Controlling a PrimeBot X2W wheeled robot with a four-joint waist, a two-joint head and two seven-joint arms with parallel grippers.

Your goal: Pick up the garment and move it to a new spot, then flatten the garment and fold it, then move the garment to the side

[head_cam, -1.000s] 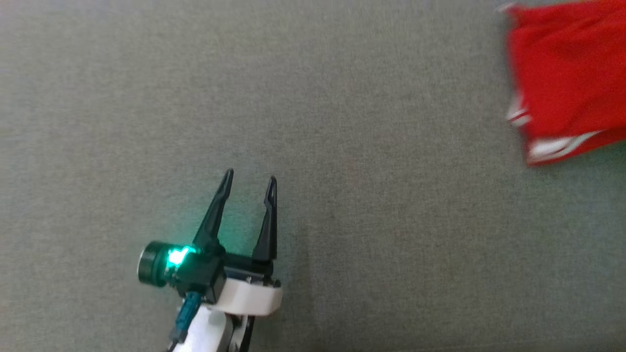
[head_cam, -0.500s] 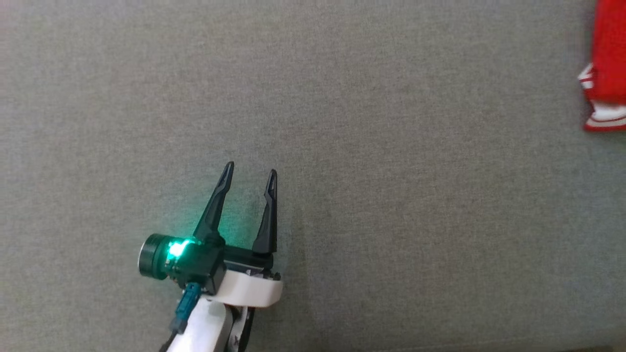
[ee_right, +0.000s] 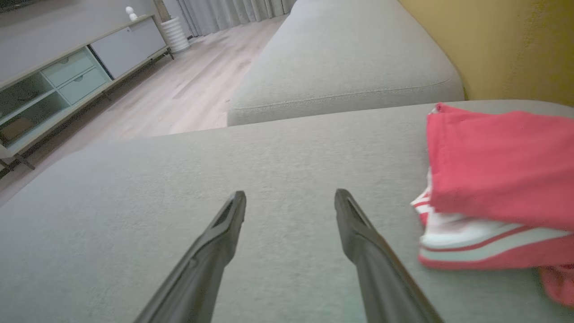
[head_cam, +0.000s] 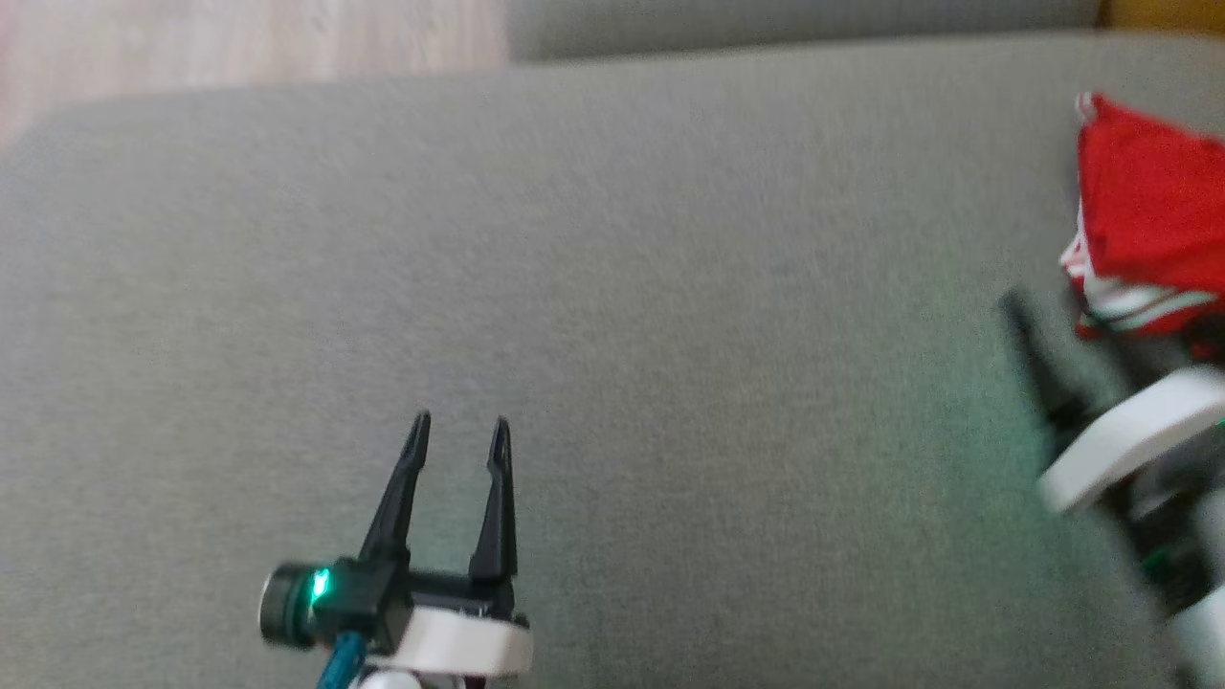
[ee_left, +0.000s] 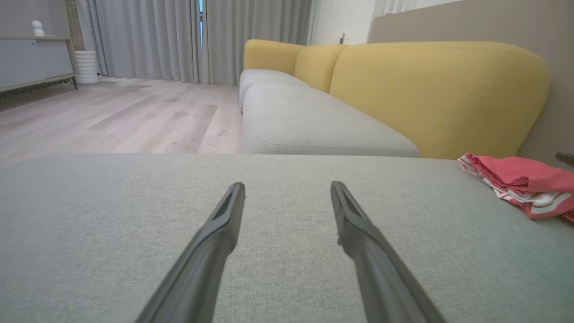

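Note:
The garment (ee_right: 497, 170) is red with white stripes and lies folded on the grey cushion (ee_right: 287, 148), near its right end by the yellow backrest. My right gripper (ee_right: 290, 197) is open and empty, just left of the garment and not touching it. In the head view the garment (head_cam: 1148, 211) lies at the right edge, with my right arm's white wrist ring (head_cam: 1120, 440) blurred below it. My left gripper (head_cam: 459, 426) is open and empty over bare cushion, far to the garment's left. The left wrist view has the garment (ee_left: 524, 179) at far right.
A yellow backrest (ee_left: 439, 89) rises behind the garment. A second grey seat cushion (ee_left: 309, 121) adjoins the far side. Beyond the cushion's far edge is wooden floor (ee_left: 112, 116), with a low cabinet (ee_right: 67, 72) and curtains (ee_left: 148, 36) further off.
The head camera has shifted, so the cushion's far edge, the floor and my right arm now show. My right gripper has opened and stands beside the garment. The left gripper stays open.

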